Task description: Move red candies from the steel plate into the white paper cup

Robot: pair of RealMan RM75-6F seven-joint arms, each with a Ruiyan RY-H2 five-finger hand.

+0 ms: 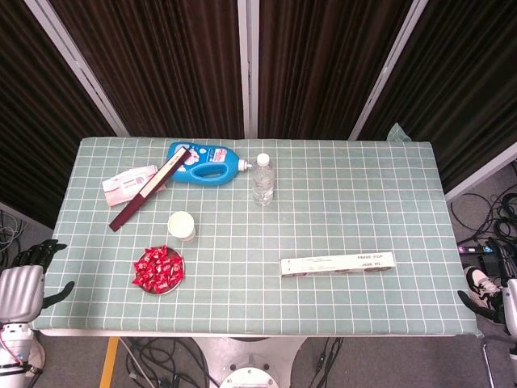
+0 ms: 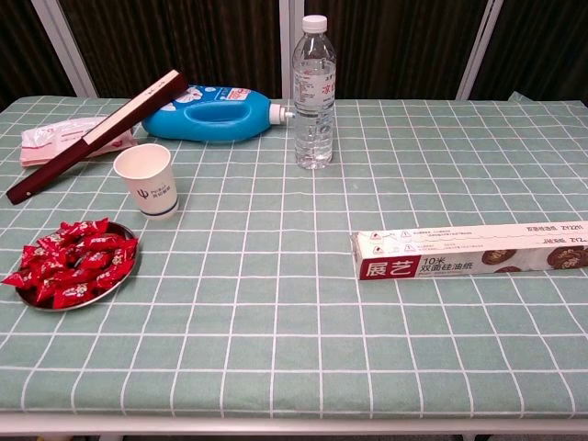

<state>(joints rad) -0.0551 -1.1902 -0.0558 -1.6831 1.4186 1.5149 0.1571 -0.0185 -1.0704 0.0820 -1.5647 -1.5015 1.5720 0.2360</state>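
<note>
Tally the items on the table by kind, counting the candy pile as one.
Bottles: 2 (detergent bottle, water bottle)
Boxes: 2 (long dark box, baking paper box)
Packet: 1
Paper cup: 1
Steel plate: 1
Candy pile: 1
Total: 8

Open ground: the green checked worktop (image 2: 276, 303) lies bare across its middle and near edge.
Left cluster: white paper cup (image 2: 147, 179) stands just behind the round steel plate (image 2: 118, 278) heaped with red candies (image 2: 73, 262).
Behind: dark slanted stick (image 2: 96, 135), blue detergent bottle (image 2: 207, 114), clear water bottle (image 2: 314, 92).
Right: long white baking paper box (image 2: 469, 250) lies crosswise.
</note>
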